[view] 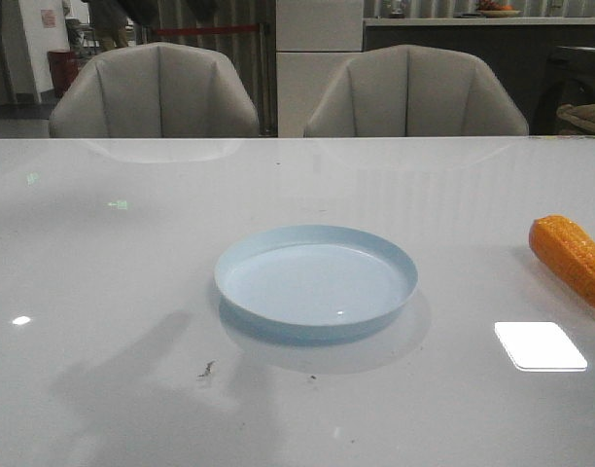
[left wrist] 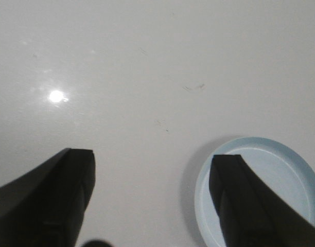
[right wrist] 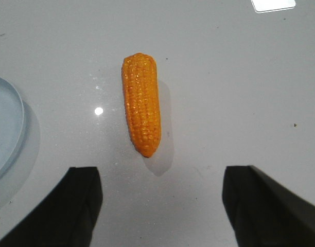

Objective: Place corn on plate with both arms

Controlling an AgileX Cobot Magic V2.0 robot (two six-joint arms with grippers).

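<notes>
While the plate [view: 317,282] sits empty near the middle of the table [view: 103,243], the corn [view: 573,258] lies well apart from it at the right edge of the front view, flat on its side and partly cut off by the frame. Nothing has been picked up. The right gripper [right wrist: 162,177] hangs above the corn with its jaws spread wide and nothing between them; the cob's near end points toward the gap. The left gripper [left wrist: 152,170] is only partly open and likewise empty, over bare table with the plate's rim under one finger.

The main risk, as I judge it, is the grasp itself — the cob is rounded, bumpy and tapered, so jaws closing near the narrow end could squeeze it out or roll it on this glossy surface. A descent that is off-centre might nudge it further toward the table's edge. Later, a release too close to the low rim could let it roll off the plate — a central drop looks safer.
</notes>
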